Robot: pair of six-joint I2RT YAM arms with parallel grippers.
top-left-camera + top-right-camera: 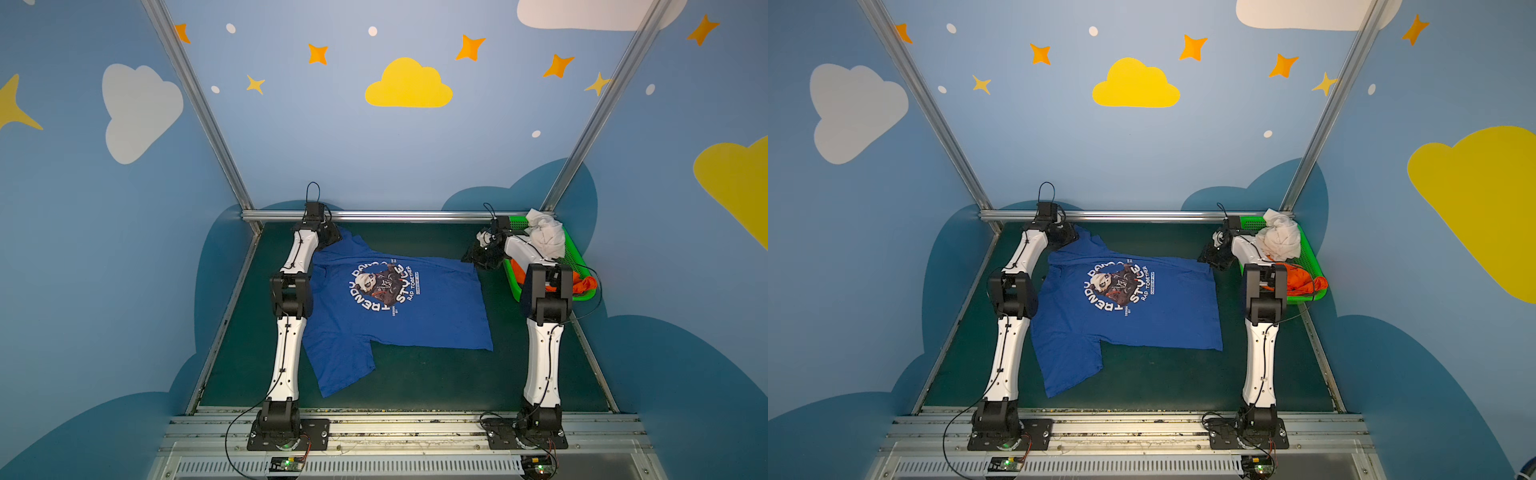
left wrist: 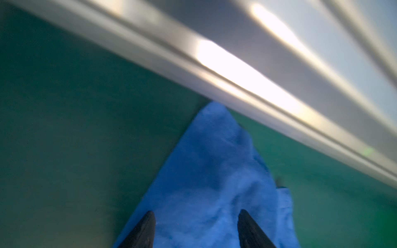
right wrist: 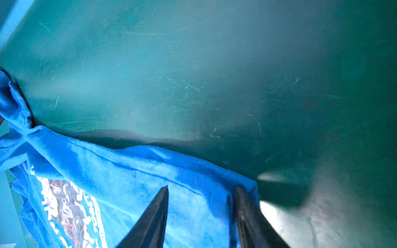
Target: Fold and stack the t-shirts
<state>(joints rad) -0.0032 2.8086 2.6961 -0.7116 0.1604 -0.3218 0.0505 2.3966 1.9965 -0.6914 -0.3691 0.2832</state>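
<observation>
We reach both arms far forward, each bent upward midway. Our left arm point(image 1: 286, 353) ends in the left gripper point(image 2: 196, 210), tilted downward, its fingers point(image 2: 146, 232) well apart. Our right arm point(image 1: 544, 361) angles inward past the bend; the right gripper point(image 3: 202, 186) also holds its fingers point(image 3: 152, 216) apart.

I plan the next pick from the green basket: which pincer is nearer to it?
Right. The right pincer is just beside the basket, over the far right corner of the blue shirt; the left pincer is far off, over its far left sleeve.
</observation>
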